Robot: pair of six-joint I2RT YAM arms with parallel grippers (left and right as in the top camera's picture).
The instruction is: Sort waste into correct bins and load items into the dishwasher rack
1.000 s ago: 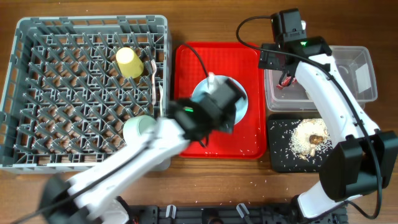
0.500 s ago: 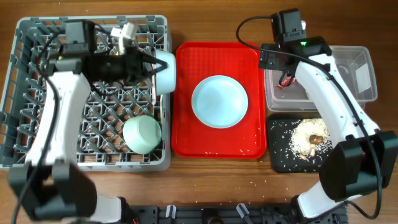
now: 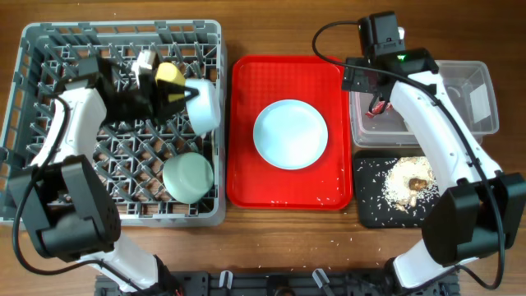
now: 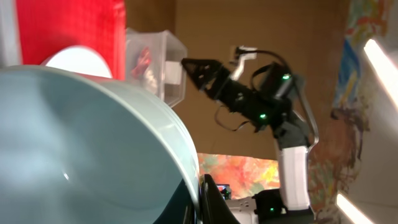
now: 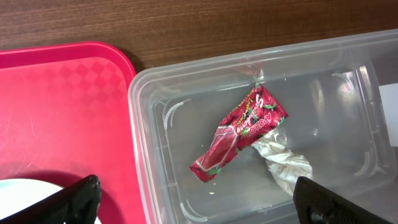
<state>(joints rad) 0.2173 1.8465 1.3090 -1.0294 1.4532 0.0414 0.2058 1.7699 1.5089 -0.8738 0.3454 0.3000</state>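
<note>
My left gripper [image 3: 191, 93] is shut on the rim of the light blue bowl [image 3: 208, 105] and holds it tilted on its side over the right part of the grey dishwasher rack [image 3: 49, 37]. In the left wrist view the bowl [image 4: 81, 143] fills the left half of the frame, pinched by the gripper [image 4: 198, 196]. In the rack are the yellow cup [image 3: 170, 74] and the pale green bowl [image 3: 187, 177]. The light blue plate [image 3: 289, 134] lies on the red tray. My right gripper [image 5: 205, 205] is open and empty above the clear tub [image 5: 348, 68], which holds the red wrapper [image 5: 239, 134] and white tissue [image 5: 283, 162]. The cutlery is hidden.
The flat red tray [image 3: 246, 181] lies between the rack and the bins. The black tray [image 3: 368, 210], in front of the clear tub [image 3: 481, 94], holds rice scraps [image 3: 408, 181]. The right arm [image 3: 436, 123] reaches over both bins.
My left arm has carried the light blue bowl from the red tray leftward over the rack's right side, leaving the plate uncovered. The right arm has not moved.
</note>
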